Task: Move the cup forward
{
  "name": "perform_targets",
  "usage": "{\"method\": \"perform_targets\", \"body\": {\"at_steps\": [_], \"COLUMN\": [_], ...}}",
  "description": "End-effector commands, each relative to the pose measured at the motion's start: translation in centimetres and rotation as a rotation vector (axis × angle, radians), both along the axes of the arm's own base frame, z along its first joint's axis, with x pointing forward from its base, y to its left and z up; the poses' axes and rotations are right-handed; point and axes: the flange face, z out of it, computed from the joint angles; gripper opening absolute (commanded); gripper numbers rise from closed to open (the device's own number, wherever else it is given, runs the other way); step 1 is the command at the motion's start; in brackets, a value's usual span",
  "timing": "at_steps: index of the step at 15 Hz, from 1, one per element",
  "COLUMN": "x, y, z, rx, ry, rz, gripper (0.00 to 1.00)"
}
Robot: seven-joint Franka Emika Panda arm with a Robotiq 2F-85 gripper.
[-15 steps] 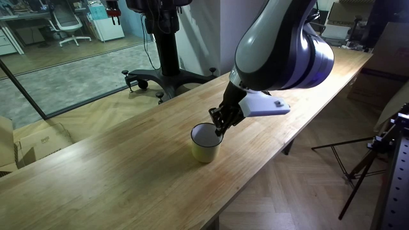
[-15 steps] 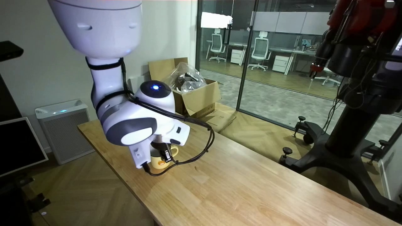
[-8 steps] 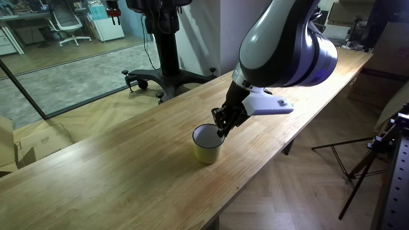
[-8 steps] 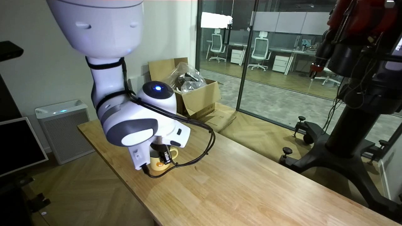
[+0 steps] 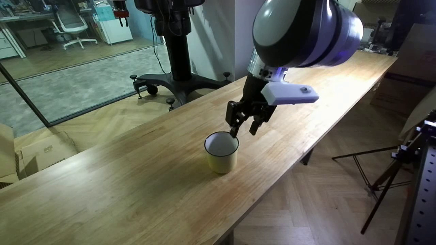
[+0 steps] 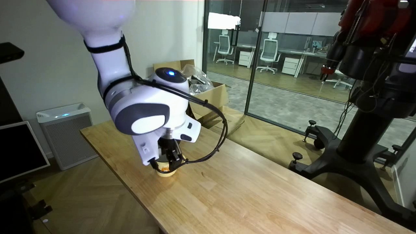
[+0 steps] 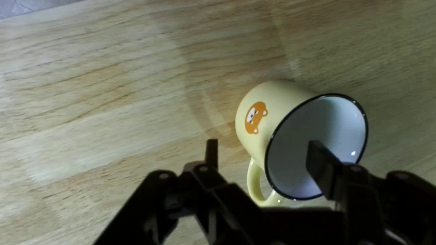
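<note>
The cup [image 5: 222, 162] stands upright on the wooden table, pale yellow with a dark rim and a whitish inside. An orange animal print and the handle [image 7: 253, 183] show in the wrist view, where the cup [image 7: 286, 97] lies right of centre. My gripper [image 5: 243, 133] is open at the cup's rim, its fingers spread apart and gripping nothing. One finger [image 7: 320, 160] overlaps the cup's mouth; the other stands outside, beyond the wall. Whether either touches the rim I cannot tell. In an exterior view the arm and its cable cover much of the cup [image 6: 166, 173].
The long wooden table [image 5: 112, 190] runs on past the cup both ways, with its edge near the cup on one side. A black wheeled stand [image 5: 180, 81] and an open cardboard box [image 6: 211, 97] are on the floor beside it. A loose cable [image 6: 221, 136] loops off the arm.
The gripper was closed on the cup's rim; its fingers have since spread and it has risen. The cup shifted very slightly at first, then stayed put on the table.
</note>
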Motion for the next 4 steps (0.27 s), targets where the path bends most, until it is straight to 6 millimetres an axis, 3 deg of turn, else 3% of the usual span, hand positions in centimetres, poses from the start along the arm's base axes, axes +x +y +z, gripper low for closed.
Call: {"method": "perform_targets", "body": {"at_steps": [1,2,3,4], "x": [-0.1,0.0,0.5,0.6], "y": [0.0,0.1,-0.2,0.0], "z": [4.4,5.2,2.8,3.8], "rx": [-0.073,-0.081,-0.053,-0.066], "ry": [0.031,0.036,0.027,0.028], "rz": [-0.002,0.021,0.02,0.03], "gripper": [0.99,1.0,0.9,0.96]}}
